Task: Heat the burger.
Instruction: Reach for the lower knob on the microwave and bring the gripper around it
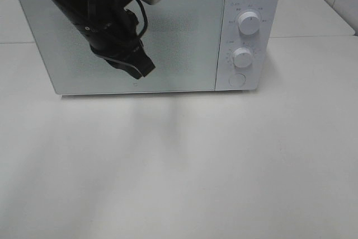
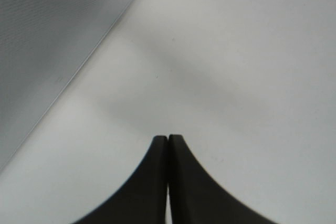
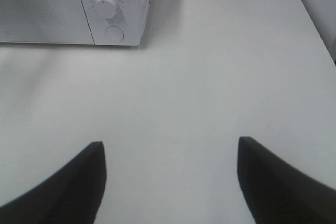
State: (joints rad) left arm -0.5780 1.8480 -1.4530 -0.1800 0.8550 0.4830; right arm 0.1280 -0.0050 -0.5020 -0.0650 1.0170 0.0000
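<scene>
The burger is out of view. A white microwave (image 1: 168, 32) stands at the back of the table with its grey door (image 1: 128, 37) closed. My left gripper (image 1: 144, 70) hangs in front of the door's middle, fingers pressed together and holding nothing; in the left wrist view the shut gripper (image 2: 168, 139) points at the table beside the door (image 2: 47, 40). My right gripper (image 3: 170, 153) is open over bare table, empty, with the microwave (image 3: 79, 9) ahead of it. The right arm does not show in the exterior high view.
Two round knobs (image 1: 248, 23) (image 1: 243, 58) and a round button (image 1: 238, 80) sit on the microwave's right panel. White table (image 1: 184, 166) spreads in front of it. A table seam runs behind the microwave at the right (image 1: 313, 36).
</scene>
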